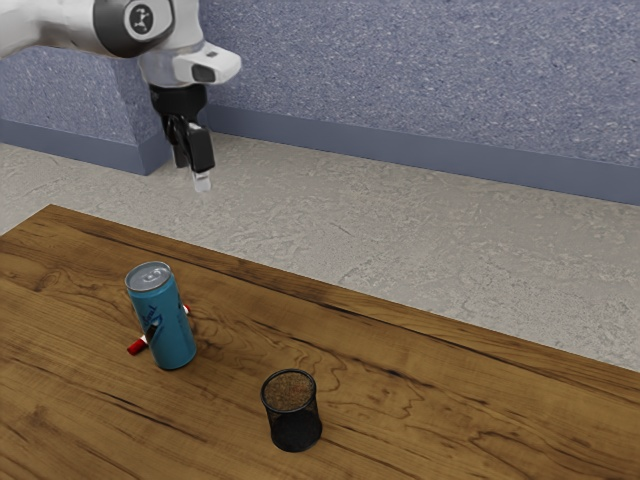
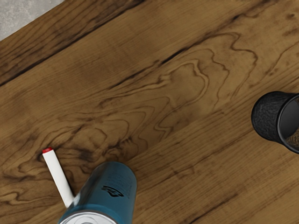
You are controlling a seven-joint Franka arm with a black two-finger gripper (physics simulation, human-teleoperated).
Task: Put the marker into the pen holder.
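While the hand [image 1: 194, 172] gapes, the slender marker [image 2: 58, 177] (red-ended) lies flat; the mesh holder [image 1: 295, 429] stands.

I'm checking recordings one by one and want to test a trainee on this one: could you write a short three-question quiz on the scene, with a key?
1. True or false: the marker lies on the table, outside the pen holder.

2. Multiple choice: in the exterior view, what hides the middle of the marker?
A) the pen holder
B) the blue can
C) nothing

3. Fill in the blank: in the wrist view, the marker's body is white and its uncovered end is ____.

Key: 1: true; 2: B; 3: red.
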